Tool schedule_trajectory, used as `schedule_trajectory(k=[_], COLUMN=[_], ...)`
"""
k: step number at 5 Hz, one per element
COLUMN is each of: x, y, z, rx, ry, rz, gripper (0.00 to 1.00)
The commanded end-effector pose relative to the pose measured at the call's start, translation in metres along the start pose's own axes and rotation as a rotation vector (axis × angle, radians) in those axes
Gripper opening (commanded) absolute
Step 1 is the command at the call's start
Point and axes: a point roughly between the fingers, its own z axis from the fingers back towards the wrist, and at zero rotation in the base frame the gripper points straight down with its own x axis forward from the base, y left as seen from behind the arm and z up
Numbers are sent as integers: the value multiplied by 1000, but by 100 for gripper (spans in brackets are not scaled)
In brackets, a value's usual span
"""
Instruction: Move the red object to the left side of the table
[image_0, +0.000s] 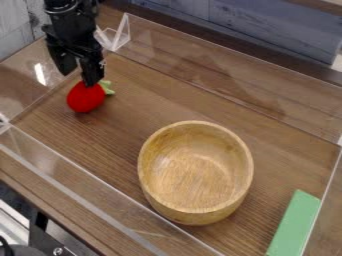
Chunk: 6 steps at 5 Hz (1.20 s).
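The red object (87, 97), a small strawberry with a green leafy top, lies on the dark wood-grain table (201, 90) near its left side. My black gripper (78, 70) hangs just above and slightly behind it, open, with nothing between its fingers. One fingertip (94, 73) ends just over the strawberry's upper edge; the other sits further left.
A round wooden bowl (197, 170) stands right of centre toward the front. A flat green block (295, 226) lies at the front right corner. Low clear acrylic walls (67, 170) run around the table's edges.
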Motion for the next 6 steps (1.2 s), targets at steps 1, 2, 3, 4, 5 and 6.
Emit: schedule_trajectory(k=[1, 2, 3, 4, 5, 6], x=[10, 19, 27, 35, 33, 31], y=[16, 22, 30, 37, 34, 30], z=[11, 10, 7, 4, 1, 0], rx=[17, 3, -2, -9, -21, -35], ry=[-33, -21, -11, -2, 7, 16], rz=[-11, 18, 48, 74, 82, 91], gripper=[100, 100, 100, 0, 100, 100])
